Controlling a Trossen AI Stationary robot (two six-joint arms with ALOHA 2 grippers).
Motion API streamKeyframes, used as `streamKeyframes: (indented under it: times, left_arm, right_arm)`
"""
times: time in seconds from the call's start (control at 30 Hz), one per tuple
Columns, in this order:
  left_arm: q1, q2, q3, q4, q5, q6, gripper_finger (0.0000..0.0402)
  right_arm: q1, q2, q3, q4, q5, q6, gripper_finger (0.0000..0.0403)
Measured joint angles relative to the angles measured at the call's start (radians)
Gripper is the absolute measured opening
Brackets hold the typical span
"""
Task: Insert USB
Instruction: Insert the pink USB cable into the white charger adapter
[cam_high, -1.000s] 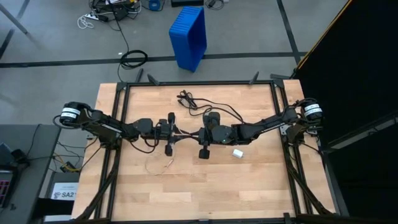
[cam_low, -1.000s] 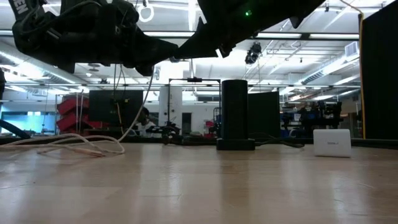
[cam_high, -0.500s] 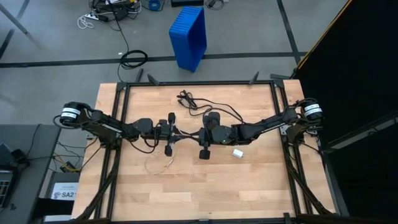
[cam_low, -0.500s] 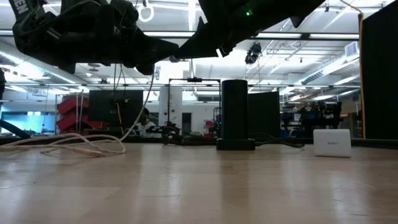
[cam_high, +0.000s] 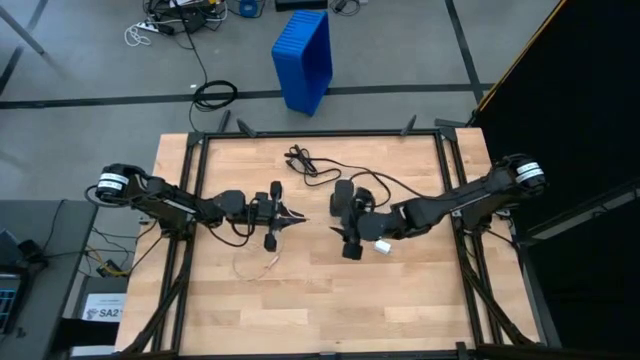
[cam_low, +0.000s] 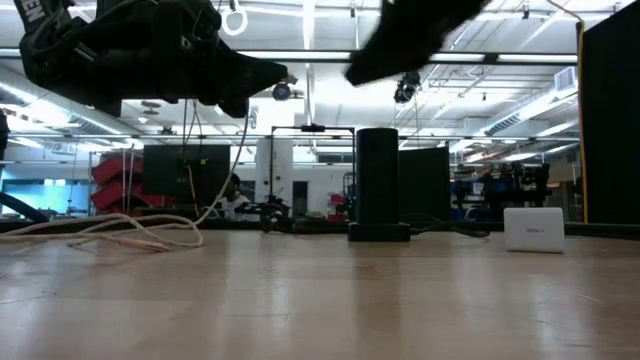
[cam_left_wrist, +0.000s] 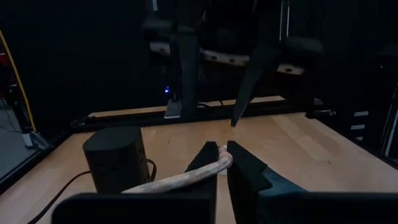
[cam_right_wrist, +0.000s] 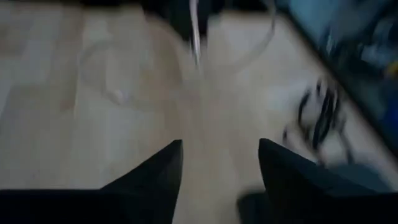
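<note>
Holding the cable (cam_left_wrist: 186, 179) near its plug end, my left end effector (cam_high: 290, 218) is clamped shut on it above the middle of the worktop (cam_high: 400, 300), which I judge keeps the connector lifted and aimed for an insertion rather than lying loose. The plug tip itself is too small for me to make out. My right end effector (cam_right_wrist: 219, 163) hangs over the worktop apart from the left one, its fingers (cam_right_wrist: 155, 171) spread with nothing between them, so I read it as free to steady whatever receives the plug. The cable looks pale and thin: in the left wrist view it runs between the dark fingers as a whitish cord, and in the low view its slack lies looped on the wood below the left arm. Nearby stand a dark cylinder (cam_low: 378, 183) with a black lead and a small white block (cam_high: 382, 246), just beside the right end effector.
</note>
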Motion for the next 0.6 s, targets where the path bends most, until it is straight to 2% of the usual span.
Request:
streamKeyframes:
  times: [0.13,0.3,0.6]
  left_arm:
    - [0.0,0.0,0.0,0.0,0.0,0.0,0.0]
    - [0.0,0.0,0.0,0.0,0.0,0.001,0.0]
    - [0.0,0.0,0.0,-0.002,0.024,-0.004,0.0]
  right_arm:
    - [0.02,-0.018,0.0,-0.205,-0.035,0.202,0.0209]
    - [0.021,-0.01,0.0,-0.406,-0.181,0.415,0.0228]
    - [0.026,-0.01,-0.091,-0.46,-0.354,0.563,0.0268]
